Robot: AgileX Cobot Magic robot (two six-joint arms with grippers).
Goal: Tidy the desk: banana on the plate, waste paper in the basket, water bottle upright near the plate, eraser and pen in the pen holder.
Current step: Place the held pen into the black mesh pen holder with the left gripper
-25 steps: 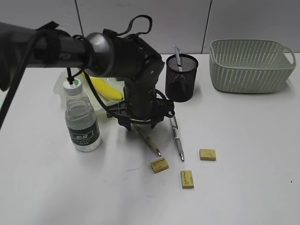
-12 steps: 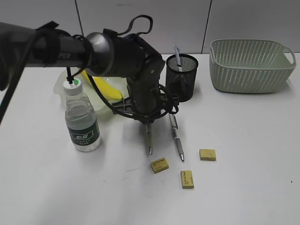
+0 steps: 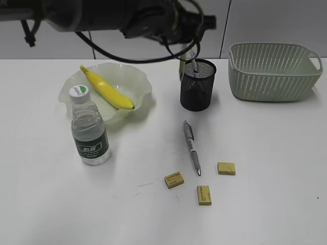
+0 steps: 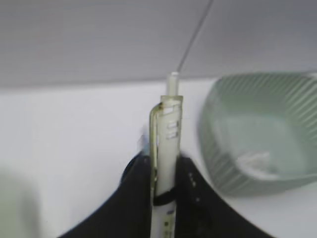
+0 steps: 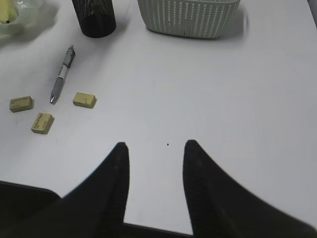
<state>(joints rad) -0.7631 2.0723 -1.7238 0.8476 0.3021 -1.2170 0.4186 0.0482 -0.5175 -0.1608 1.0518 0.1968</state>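
- So far, the curved yellow banana (image 3: 107,90) lies on the ruffled pale-green plate (image 3: 140,76), with the clear green-labelled water bottle (image 3: 89,129) upright beside it.
- The left gripper (image 4: 166,196) pinches a pale translucent pen (image 4: 167,148) above the black mesh pen holder (image 3: 197,86); the right gripper (image 5: 154,148) hangs spread, empty.
- Left: a silver pen (image 3: 191,147) and three tan erasers (image 3: 174,179) on the white worktop (image 3: 265,153).

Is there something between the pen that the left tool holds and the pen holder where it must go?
Nothing visible blocks it. The left tool grips the pen above the pen holder, which already holds one pen.
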